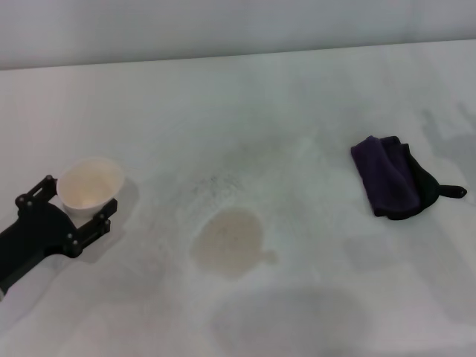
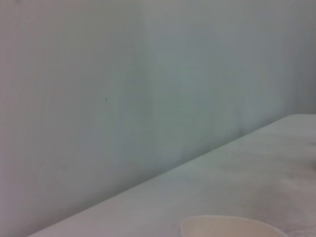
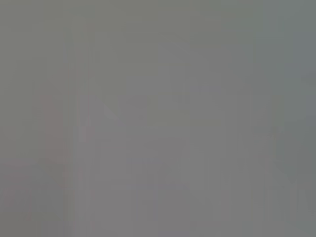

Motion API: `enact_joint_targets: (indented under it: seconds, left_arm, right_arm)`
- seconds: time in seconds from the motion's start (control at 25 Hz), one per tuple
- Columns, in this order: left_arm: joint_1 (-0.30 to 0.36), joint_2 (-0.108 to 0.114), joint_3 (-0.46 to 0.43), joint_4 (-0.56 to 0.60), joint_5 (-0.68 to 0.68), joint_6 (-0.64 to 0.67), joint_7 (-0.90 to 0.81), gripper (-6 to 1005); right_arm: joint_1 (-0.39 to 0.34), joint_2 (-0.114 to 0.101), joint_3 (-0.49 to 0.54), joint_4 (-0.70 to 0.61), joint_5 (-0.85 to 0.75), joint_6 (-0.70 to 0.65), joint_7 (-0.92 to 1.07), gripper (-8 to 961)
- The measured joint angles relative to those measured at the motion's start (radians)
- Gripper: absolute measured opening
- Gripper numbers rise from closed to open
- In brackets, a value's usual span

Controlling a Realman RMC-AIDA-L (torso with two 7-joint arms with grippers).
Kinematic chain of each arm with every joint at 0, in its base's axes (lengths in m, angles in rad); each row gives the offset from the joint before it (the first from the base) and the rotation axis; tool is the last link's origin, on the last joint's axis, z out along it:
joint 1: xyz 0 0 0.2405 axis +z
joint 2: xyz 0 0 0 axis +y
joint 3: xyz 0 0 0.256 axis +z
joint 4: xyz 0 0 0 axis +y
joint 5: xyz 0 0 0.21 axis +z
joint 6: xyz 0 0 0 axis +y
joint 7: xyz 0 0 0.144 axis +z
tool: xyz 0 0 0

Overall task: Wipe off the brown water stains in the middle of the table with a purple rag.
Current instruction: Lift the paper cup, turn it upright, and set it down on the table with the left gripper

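The brown water stains [image 1: 229,242] form a pale tan roundish puddle in the middle of the white table [image 1: 297,111], with a small blob on its right edge. The purple rag [image 1: 390,178] lies folded at the right, on a small black pan with a short handle. My left gripper [image 1: 78,201] is at the left of the table, well apart from the stain, with its black fingers against both sides of a white paper cup [image 1: 91,182]. The right gripper is out of view; its wrist view shows only plain grey.
The cup's rim [image 2: 232,226] shows in the left wrist view, with the tabletop [image 2: 237,168] and a pale wall behind it. A large faint grey shadow patch [image 1: 290,320] lies near the front edge, below the stain.
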Motion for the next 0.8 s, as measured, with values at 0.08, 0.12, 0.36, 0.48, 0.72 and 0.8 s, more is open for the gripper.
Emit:
enact_joint_targets:
  seconds: [0.08,0.12,0.36,0.48,0.72,0.8]
  left_arm:
    - [-0.003,0.000,0.000,-0.021,-0.006,-0.001,0.007,750]
    - [-0.003,0.000,0.000,-0.027,-0.010,-0.001,0.008,750]
    - [0.002,-0.002,0.000,-0.070,-0.052,0.000,0.013,749]
    - [0.004,-0.002,0.003,-0.096,-0.079,0.003,0.016,750]
    - [0.005,-0.003,0.001,-0.102,-0.082,0.002,0.026,751]
    - [0.005,-0.003,0.000,-0.103,-0.082,0.002,0.034,752]
  right_arm:
    - [0.002,0.000,0.000,-0.003,0.000,-0.001,0.001,691]
    - [0.002,0.000,0.000,-0.004,0.000,-0.003,0.002,691]
    - [0.004,0.000,0.000,-0.006,0.000,-0.009,0.002,690]
    - [0.001,0.000,0.000,-0.007,0.000,-0.010,0.002,690]
    - [0.000,0.000,0.000,-0.007,0.000,-0.019,0.003,690]
    - [0.001,0.000,0.000,-0.007,0.000,-0.022,0.003,690]
